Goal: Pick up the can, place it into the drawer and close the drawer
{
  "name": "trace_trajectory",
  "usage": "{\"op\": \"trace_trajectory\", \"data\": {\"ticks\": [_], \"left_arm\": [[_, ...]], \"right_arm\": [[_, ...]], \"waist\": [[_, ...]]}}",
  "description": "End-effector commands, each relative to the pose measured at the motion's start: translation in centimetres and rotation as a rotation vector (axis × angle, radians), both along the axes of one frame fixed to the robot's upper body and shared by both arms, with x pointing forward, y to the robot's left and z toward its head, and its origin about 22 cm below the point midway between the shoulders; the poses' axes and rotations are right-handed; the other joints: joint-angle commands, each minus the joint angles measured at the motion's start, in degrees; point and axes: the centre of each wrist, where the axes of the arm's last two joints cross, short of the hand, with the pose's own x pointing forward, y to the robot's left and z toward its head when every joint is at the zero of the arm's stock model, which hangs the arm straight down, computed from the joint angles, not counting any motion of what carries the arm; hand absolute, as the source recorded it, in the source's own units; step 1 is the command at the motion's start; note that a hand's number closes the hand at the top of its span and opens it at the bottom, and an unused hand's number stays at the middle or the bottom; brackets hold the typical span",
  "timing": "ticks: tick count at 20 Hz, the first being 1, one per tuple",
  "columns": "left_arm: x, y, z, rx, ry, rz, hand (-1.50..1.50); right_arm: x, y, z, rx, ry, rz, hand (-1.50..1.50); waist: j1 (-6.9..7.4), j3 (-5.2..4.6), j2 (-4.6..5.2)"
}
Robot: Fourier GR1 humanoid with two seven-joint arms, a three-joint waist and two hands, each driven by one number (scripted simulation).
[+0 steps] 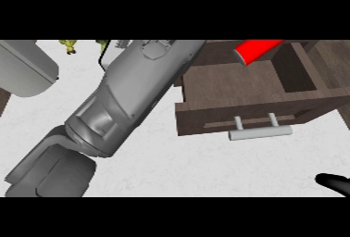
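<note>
Two hands: right hand (335, 183) shows only a black tip at the lower right, and I cannot tell if it is open or closed; the left hand is out of view.
Drawer (226, 88): up-left of the right hand, open, handle (259, 132) nearest.
Can (258, 50): red, tilted, above the drawer's far end.
Handling: probably light, stiff and smooth-walled; grasp it around mid-body.
</note>
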Motion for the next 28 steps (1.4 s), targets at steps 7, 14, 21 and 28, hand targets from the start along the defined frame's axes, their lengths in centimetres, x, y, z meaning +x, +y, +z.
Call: {"op": "trace_trajectory", "data": {"ticks": [7, 14, 21, 28], "left_arm": [[0.7, 0.6, -1.3, 0.007, -0.038, 0.092, -1.5], [0.7, 0.9, -1.7, -0.062, -0.023, 0.099, -1.5], [0.0, -0.3, 0.5, -0.147, -0.012, 0.09, -1.5], [0.4, -0.1, 1.2, -0.12, -0.048, 0.094, -1.5]], "right_arm": [[0.3, 1.0, 1.4, -0.099, -0.052, 0.0, -1.5], [1.4, 0.8, 1.6, -0.317, -0.102, 0.048, -1.5], [5.1, 3.3, 1.5, -0.563, -0.099, -0.003, -1.5], [8.4, 5.5, -0.6, -0.766, -0.107, -0.004, -1.5]], "waist": [[-0.85, -0.02, 0.46], [-0.95, -0.01, 0.57], [1.17, -0.07, 0.15], [3.13, -0.09, 0.18]]}}
